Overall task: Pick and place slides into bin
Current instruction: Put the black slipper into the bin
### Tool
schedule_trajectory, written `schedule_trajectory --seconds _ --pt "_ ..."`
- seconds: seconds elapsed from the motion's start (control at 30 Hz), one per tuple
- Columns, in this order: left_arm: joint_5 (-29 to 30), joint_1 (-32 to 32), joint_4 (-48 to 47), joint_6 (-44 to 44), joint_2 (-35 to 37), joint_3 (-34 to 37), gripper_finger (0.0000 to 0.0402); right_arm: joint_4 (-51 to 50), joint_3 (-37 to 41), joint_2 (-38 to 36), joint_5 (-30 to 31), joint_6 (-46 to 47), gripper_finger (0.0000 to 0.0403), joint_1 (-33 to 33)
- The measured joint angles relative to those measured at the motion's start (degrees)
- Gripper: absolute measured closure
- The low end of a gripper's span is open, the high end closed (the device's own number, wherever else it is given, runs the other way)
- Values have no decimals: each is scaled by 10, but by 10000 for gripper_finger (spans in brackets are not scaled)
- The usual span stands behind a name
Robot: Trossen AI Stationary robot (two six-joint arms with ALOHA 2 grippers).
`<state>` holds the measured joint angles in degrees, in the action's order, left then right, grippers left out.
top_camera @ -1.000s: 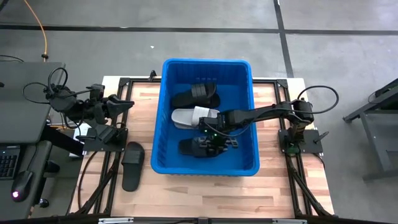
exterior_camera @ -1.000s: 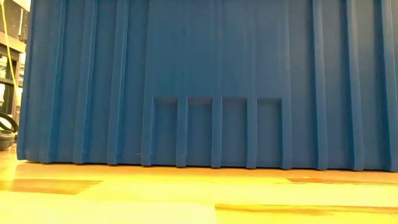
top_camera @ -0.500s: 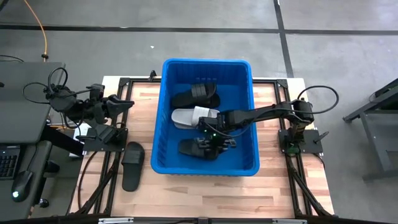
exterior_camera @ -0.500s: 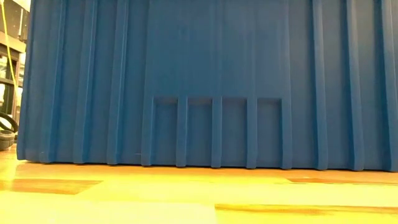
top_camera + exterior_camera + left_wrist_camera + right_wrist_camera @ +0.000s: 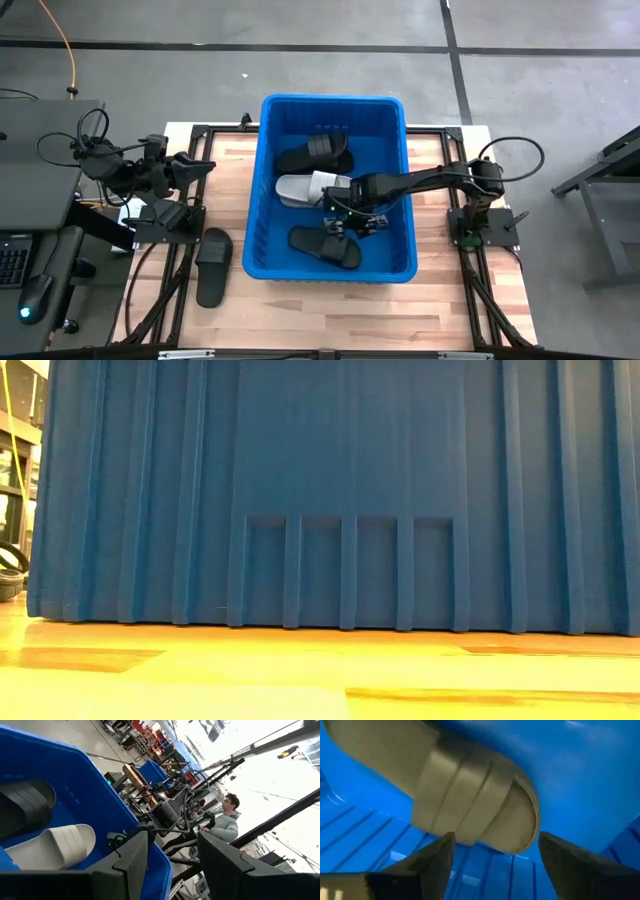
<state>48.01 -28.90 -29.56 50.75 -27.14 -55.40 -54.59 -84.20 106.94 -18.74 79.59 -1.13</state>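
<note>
Three slides lie down in the blue bin (image 5: 265, 180): a black one (image 5: 314, 155) at the far end, a light grey one (image 5: 305, 188) in the middle, and another black one (image 5: 324, 245) at the near end. The near black slide lies flat on the bin floor with nothing touching it, so I think it is put away. The right gripper (image 5: 350, 218) hangs inside the bin, between the grey slide and the near black slide, and its two fingers are wide apart with nothing in them. It reaches in from the right side of the table because its arm stands there. From its own camera the near black slide fills the picture just past the open fingers. One more black slide (image 5: 212, 264) is outside, on the wooden table (image 5: 440, 310) just beside the bin's left wall, so the job is not done. The left gripper (image 5: 197, 168) waits at the left edge of the table, away from that slide, its fingers partly apart and empty.
</note>
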Motion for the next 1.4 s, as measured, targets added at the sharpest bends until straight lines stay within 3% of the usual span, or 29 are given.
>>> schedule_trajectory --seconds 0.37,0.5,0.6,0.77,1.07,1.2,1.4 --pt "-21 0 -26 -8 0 0 241 2 0 -4 -12 -66 132 7" --pt "-34 0 -60 -7 -4 0 241 3 0 -17 4 -65 132 1" --pt "-76 0 -86 18 -4 0 241 5 0 -37 29 -61 132 -7" --pt "-69 0 -97 22 -16 0 241 -2 -1 -77 51 -61 132 -11" --pt "-200 0 -175 7 -41 0 241 -2 -1 -131 107 -68 132 -28" --pt "-285 0 -227 -15 -51 0 241 5 -1 -139 108 -92 132 -38" --pt "-344 0 -285 -15 -64 0 241 8 -1 -145 119 -104 132 -59"
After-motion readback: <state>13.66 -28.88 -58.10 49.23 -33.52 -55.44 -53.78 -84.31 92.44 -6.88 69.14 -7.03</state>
